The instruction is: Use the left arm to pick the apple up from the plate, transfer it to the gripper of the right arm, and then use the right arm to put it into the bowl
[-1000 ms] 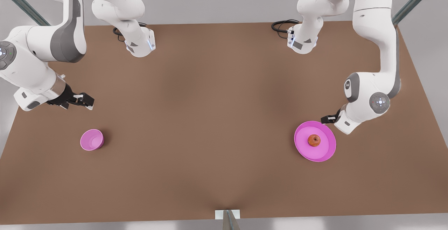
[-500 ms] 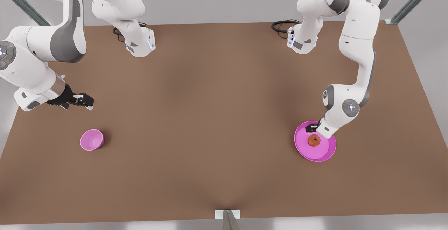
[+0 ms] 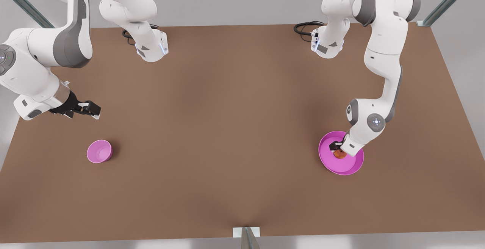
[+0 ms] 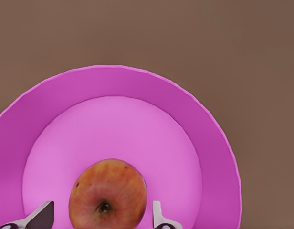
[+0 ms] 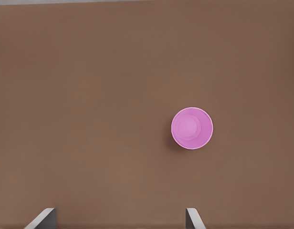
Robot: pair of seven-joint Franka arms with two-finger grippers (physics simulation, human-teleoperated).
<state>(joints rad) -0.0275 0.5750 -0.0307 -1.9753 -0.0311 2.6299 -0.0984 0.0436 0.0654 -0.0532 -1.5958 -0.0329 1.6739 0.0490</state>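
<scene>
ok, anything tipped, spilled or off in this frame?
Nothing stands out. The apple sits on the plate, the left tool open on either side of it. The bowl stands upright and empty on the table. The right tool waits open above the table.

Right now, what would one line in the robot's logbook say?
step: grasp approach | left gripper: open, fingers either side of apple on plate | right gripper: open, waiting above table | bowl: empty
</scene>
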